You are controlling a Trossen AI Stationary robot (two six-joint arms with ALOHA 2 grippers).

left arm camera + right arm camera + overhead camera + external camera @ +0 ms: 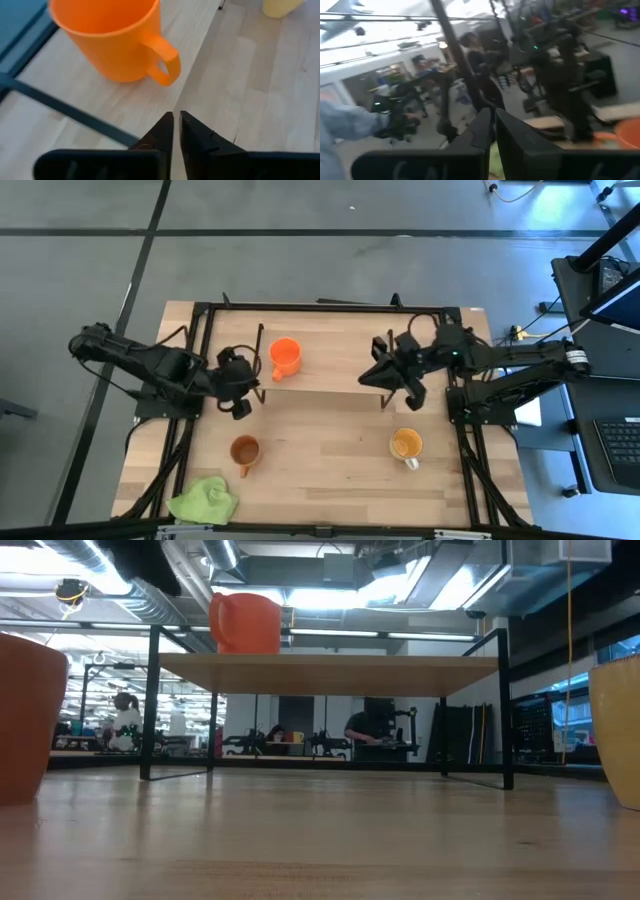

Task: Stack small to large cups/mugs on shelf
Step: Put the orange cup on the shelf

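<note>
One orange mug (pixel 285 357) is standing on the shelf (pixel 330 375) at its left end; the left gripper (pixel 243 385), fingers together, is hovering just beside it; the right gripper (pixel 385 372), also closed, is hanging over the shelf's right end; the brown mug (pixel 244 450) and yellow mug (pixel 405 444) are sitting on the table (pixel 320 470), near side.

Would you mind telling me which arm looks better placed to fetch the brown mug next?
Probably the left. Its hand hangs empty, fingers together, at the shelf's left end, on the brown mug's side of the table. The right hand is nearer the yellow mug.
</note>
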